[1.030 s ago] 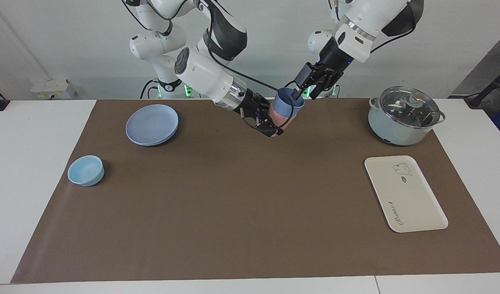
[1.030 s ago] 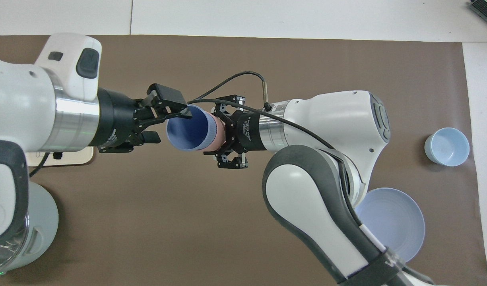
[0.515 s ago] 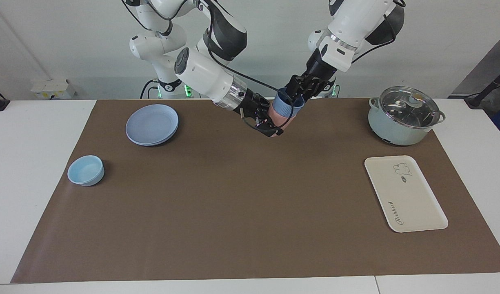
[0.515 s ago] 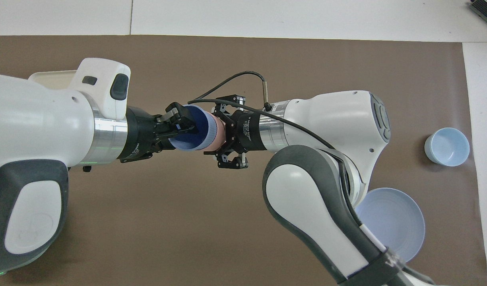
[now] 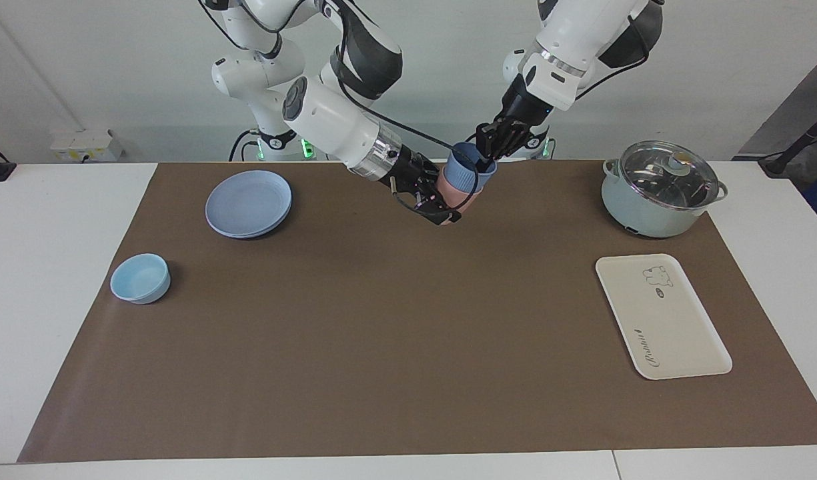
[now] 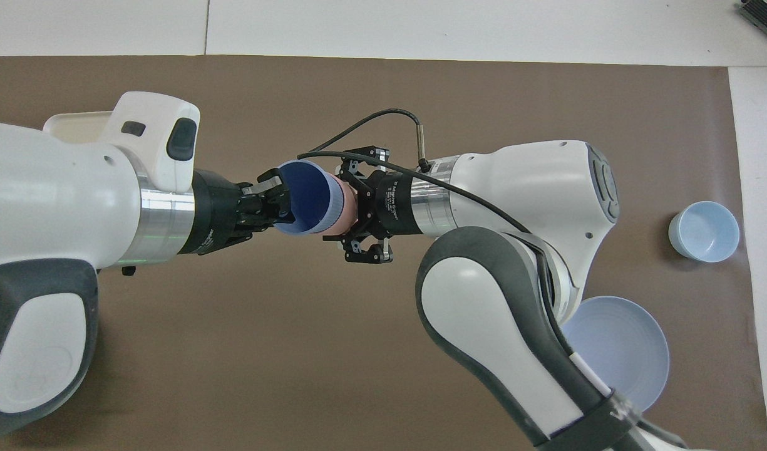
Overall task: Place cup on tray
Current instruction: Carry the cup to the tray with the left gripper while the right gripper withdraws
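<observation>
A periwinkle-blue cup (image 5: 470, 171) sits nested in a salmon-pink tumbler (image 5: 452, 191). The tray (image 5: 661, 316) is cream-white with a small cartoon animal print and dark script lettering. The plate (image 5: 249, 203) is dusty blue, the bowl (image 5: 140, 278) light blue. The pot (image 5: 659, 189) is pale green with a clear lid. The mat (image 5: 381, 333) is plain brown on a white table (image 5: 48, 267).

This is a robotics lab set up as a mock kitchen: two white robot arms (image 5: 328, 127) are mounted at a white table (image 5: 55, 267) covered by a brown mat (image 5: 381, 333), with a plain grey wall, trailing cables, and tableware such as a lidded pot (image 5: 658, 190) laid out.
</observation>
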